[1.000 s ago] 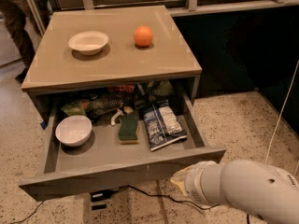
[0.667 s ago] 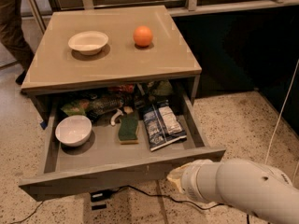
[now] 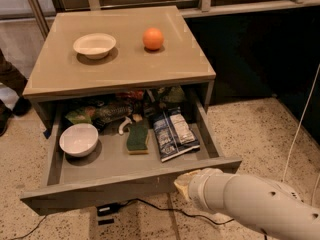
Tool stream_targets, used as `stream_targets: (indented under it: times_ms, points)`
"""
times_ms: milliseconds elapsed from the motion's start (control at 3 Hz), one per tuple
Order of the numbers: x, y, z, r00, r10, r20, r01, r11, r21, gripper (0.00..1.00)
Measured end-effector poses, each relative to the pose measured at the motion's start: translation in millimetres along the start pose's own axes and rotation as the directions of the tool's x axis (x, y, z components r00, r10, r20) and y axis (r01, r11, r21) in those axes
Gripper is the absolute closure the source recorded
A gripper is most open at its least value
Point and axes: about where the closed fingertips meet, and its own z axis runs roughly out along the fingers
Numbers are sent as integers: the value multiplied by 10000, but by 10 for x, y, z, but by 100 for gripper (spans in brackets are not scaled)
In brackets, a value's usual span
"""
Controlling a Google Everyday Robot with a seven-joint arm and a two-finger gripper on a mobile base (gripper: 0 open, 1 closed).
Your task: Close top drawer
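The top drawer of the tan-topped cabinet stands pulled far out, its flat grey front toward me. Inside lie a white bowl, a green sponge, a dark snack packet and more packets at the back. My gripper is at the end of the white arm, right against the outer face of the drawer front, right of its middle. Only a pale tip shows.
On the cabinet top sit a cream bowl and an orange. A black cable runs over the speckled floor under the drawer. A person's leg and shoe are at the left edge. A dark wall panel stands to the right.
The arm's end has shifted a little left along the drawer front. The drawer itself stands equally far out.
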Motion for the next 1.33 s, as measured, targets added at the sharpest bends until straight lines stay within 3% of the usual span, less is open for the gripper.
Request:
stream_targets:
  times_ms: [1333]
  points:
    - [16, -218, 410, 9989, 353, 293, -369, 9977, 575, 100]
